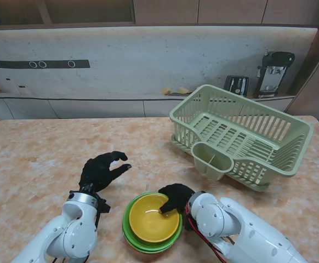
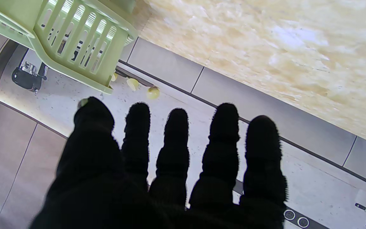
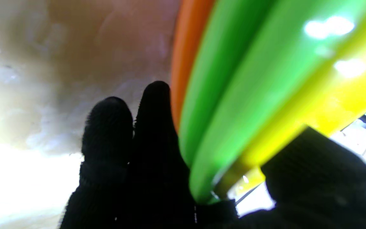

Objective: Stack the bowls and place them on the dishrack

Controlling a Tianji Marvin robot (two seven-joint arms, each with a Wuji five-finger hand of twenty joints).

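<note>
Bowl stack [image 1: 151, 226] at the near middle of the table [image 1: 33, 164], about 6 o'clock in the stand view: yellow bowl [image 1: 151, 219] nested on top, green bowl [image 1: 173, 241] under it, its rim ringing the yellow one. In the right wrist view a third, orange rim [image 3: 183, 57] under the green (not visible from the stand).

Right hand [image 1: 175, 198] at the stack's 1 o'clock edge, closing on the rim: one fingertip [image 1: 164, 210] hooked over into the yellow bowl, the rest of the hand outside. Right wrist view confirms it: two fingers [image 3: 132, 140] pressed against the outer wall beside the orange rim, thumb [image 3: 322, 165] on the inner, yellow side, bowl rims between, not yet pinched.

Left hand [image 1: 100, 171] at roughly 10 o'clock of the stack, well apart from it, holding nothing. Fingers spread and loosely curled, thumb [image 1: 121, 168] pointing toward 3 o'clock. From its wrist camera, all five fingers [image 2: 176, 149] extended with gaps between, nothing among them.

Dishrack [image 1: 241, 134], pale green plastic, at about 2 o'clock on the table, well apart from the bowls, with a cutlery cup [image 1: 211, 159] on its near-left wall. Corner of the same rack [image 2: 75, 47] visible in the left wrist view.

Behind the table, a counter [image 1: 148, 82] with a dark appliance [image 1: 273, 71] at 1 o'clock.
</note>
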